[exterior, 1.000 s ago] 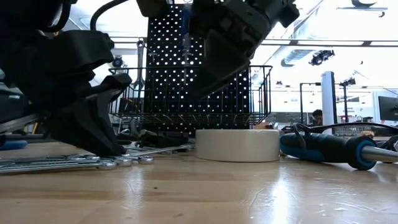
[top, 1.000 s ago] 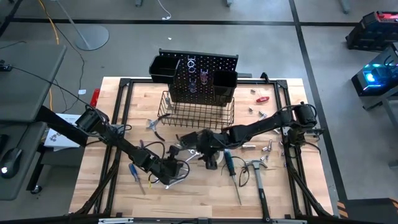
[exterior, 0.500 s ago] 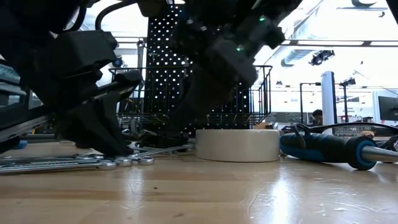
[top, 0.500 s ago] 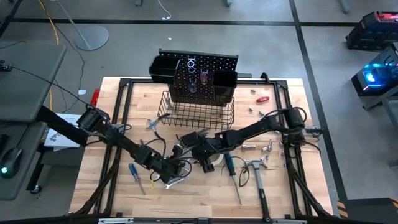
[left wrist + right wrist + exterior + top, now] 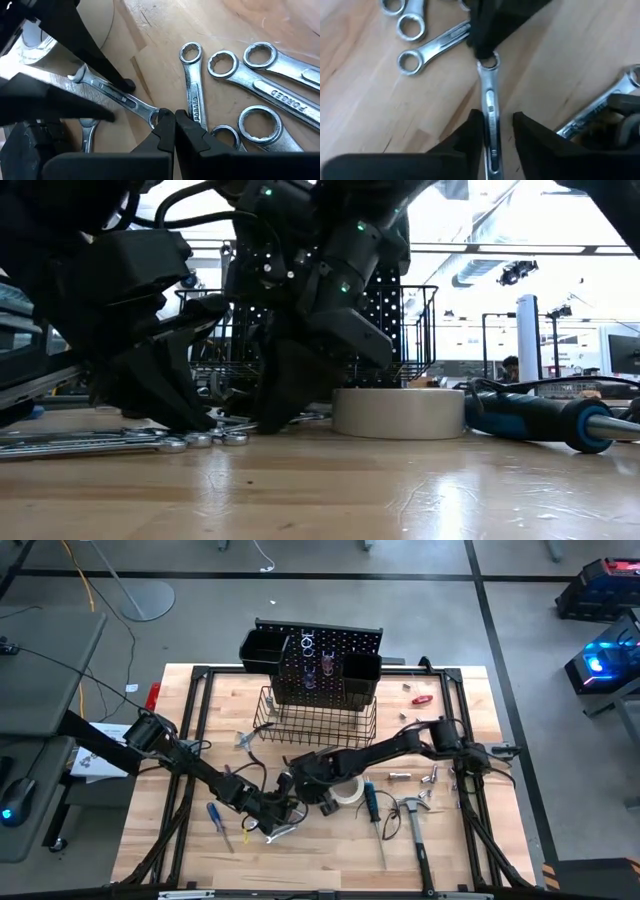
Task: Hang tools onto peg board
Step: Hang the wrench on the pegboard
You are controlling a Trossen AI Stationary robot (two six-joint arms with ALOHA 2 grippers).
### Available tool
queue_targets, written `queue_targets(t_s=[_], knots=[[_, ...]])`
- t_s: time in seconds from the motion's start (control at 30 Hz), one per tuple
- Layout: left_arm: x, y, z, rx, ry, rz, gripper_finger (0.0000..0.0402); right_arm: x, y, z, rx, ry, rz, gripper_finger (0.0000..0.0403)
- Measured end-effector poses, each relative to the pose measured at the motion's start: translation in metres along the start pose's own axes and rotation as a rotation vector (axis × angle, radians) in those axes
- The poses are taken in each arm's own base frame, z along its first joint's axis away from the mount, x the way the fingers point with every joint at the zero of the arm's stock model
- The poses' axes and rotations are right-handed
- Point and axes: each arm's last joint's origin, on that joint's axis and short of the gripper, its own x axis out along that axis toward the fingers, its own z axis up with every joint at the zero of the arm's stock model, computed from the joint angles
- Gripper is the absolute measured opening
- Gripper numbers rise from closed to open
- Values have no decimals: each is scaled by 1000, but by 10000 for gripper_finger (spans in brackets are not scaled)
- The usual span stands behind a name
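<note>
Nearly all remains: silver wrenches (image 5: 260,85), the white tape roll (image 5: 398,412), the blue-handled screwdriver (image 5: 369,803) and the black-handled hammer (image 5: 412,810) lie on the pale wooden table (image 5: 450,850), off the black perforated peg board (image 5: 322,665). The right gripper (image 5: 492,137) straddles one silver wrench (image 5: 490,107), fingers partly open, not yet clamped. The left gripper (image 5: 174,127) is fully closed, its tips pressed on that wrench's ring end.

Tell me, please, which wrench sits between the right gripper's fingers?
The lone wrench running between the right gripper's fingers, its ring end pinned under the left gripper. The other wrenches lie clustered aside, untouched.

Overhead, table-level and two close wrist cameras seemingly share the wrenches (image 5: 192,95).
</note>
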Motion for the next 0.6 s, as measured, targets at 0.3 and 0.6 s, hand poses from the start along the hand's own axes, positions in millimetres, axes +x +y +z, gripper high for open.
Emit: queue_targets(t_s=[0.3,0.6], knots=[[1,0,0,-44,4,60,0,12,22,0,-19,92,16,10],[-37,14,27,-55,-41,186,0,-14,24,24,54,98,61,0]])
